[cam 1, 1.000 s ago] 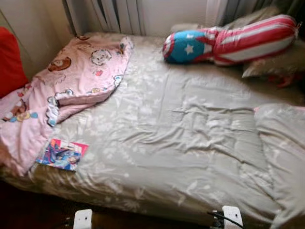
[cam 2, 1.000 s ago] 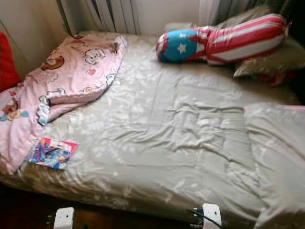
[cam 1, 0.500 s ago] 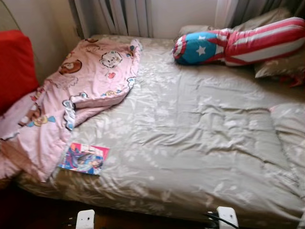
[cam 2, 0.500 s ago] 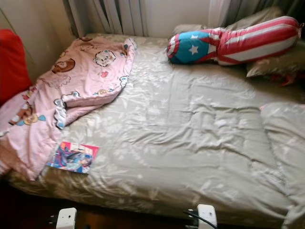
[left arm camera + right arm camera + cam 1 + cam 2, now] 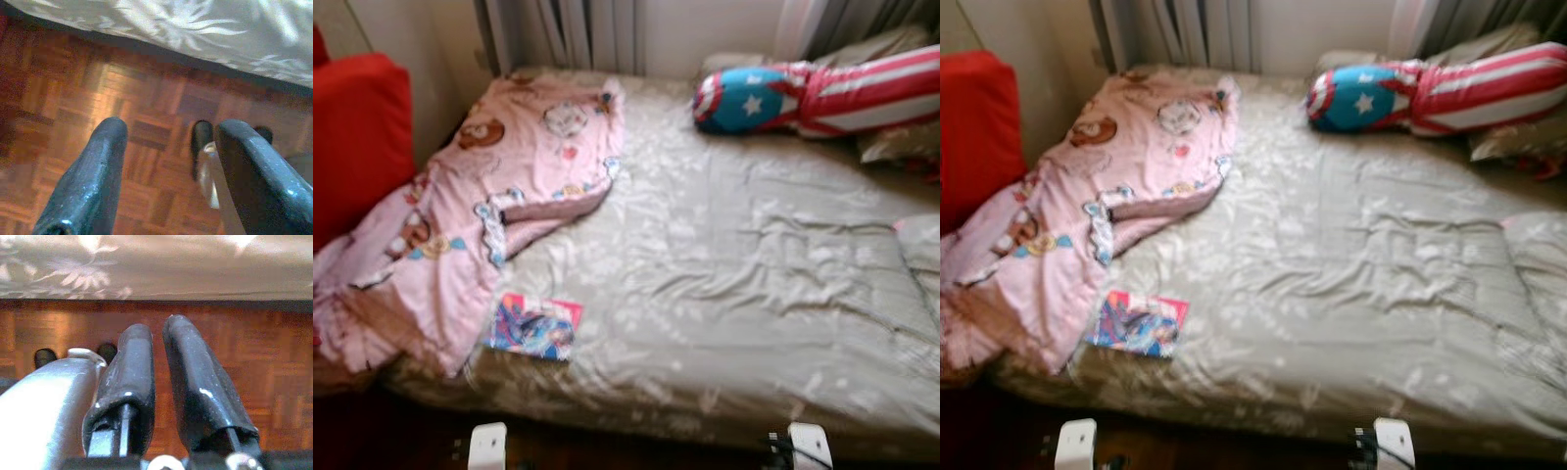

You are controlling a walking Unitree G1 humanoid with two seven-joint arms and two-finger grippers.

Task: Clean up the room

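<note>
Camera swung left since a second ago: whole scene slid right, more red cushion now showing at left; nothing on the bed itself has shifted. Pink cartoon blanket lies crumpled over the bed's left side, spilling off the near corner. Colourful book flat on the grey leaf-print cover, just beside the blanket's lower edge. Star-and-stripes bolster pillow at the far right by the curtains. Both arms hang low over parquet floor before the bed. Left gripper fingers apart; right gripper fingers nearly together, holding nothing.
</note>
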